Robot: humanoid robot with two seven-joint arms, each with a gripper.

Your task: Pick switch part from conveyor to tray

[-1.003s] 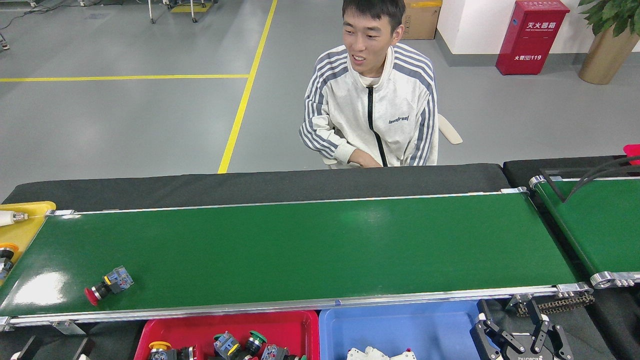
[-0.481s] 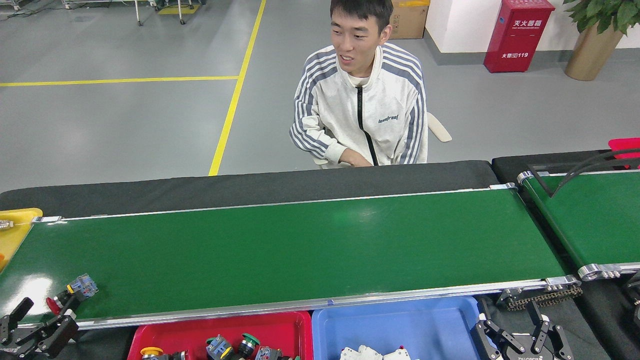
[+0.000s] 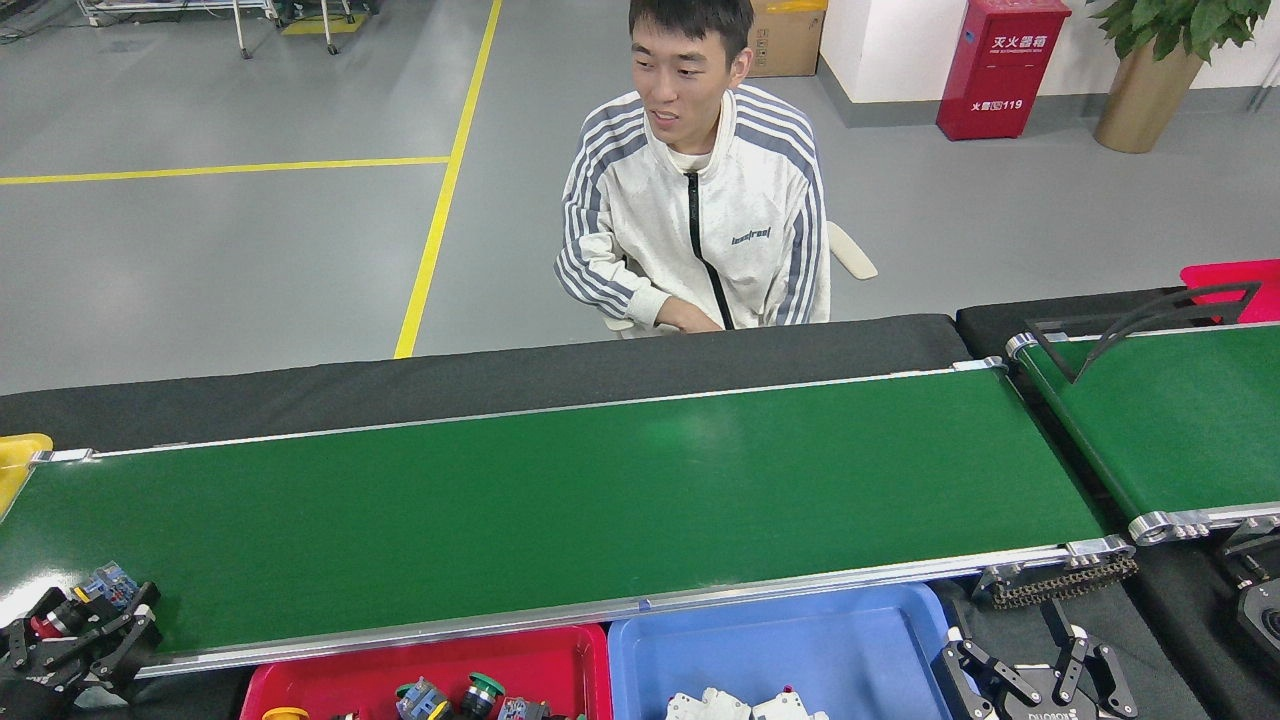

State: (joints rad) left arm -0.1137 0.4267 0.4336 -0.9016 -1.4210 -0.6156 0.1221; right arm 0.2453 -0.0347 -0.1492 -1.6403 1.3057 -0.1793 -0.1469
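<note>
— Where is the little switch part with the red button and blue block (image 3: pixel 88 598)?
— Far left on the shiny green conveyor belt (image 3: pixel 560 500), between the black left gripper (image 3: pixel 85 628) fingers — spread around it, ready to squeeze.
— And the right gripper (image 3: pixel 1035 668)?
— Open, waiting by the blue plastic tray (image 3: pixel 780 650).

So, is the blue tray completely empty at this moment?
No, the blue tray already holds white parts at its near edge.

— Where's the one camera looking from?

— High on the robot's head, facing forward and down — conveyor (image 3: pixel 560 500) just beyond both grippers, left gripper (image 3: pixel 85 630) and right gripper (image 3: pixel 1030 675) at the bottom corners, a seated person (image 3: pixel 695 215) farther off.
</note>
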